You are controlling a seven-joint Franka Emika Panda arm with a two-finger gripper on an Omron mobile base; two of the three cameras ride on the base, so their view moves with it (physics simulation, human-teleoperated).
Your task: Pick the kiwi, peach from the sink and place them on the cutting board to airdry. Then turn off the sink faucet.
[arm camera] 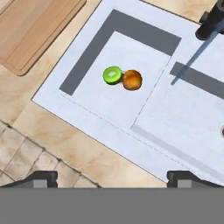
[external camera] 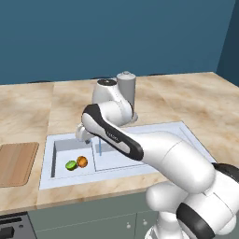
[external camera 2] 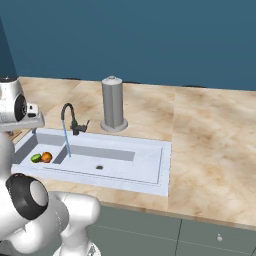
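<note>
Hand view: kiwi touching peach, well beyond open-jawed gripper.

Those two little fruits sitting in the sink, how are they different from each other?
The kiwi is bright lime green with a darker rim; the peach is orange with a reddish-brown tint. The kiwi lies nearer the cutting board, the peach nearer the faucet. Both are small, round, similar in size, touching, in the sink's smaller compartment.
</note>
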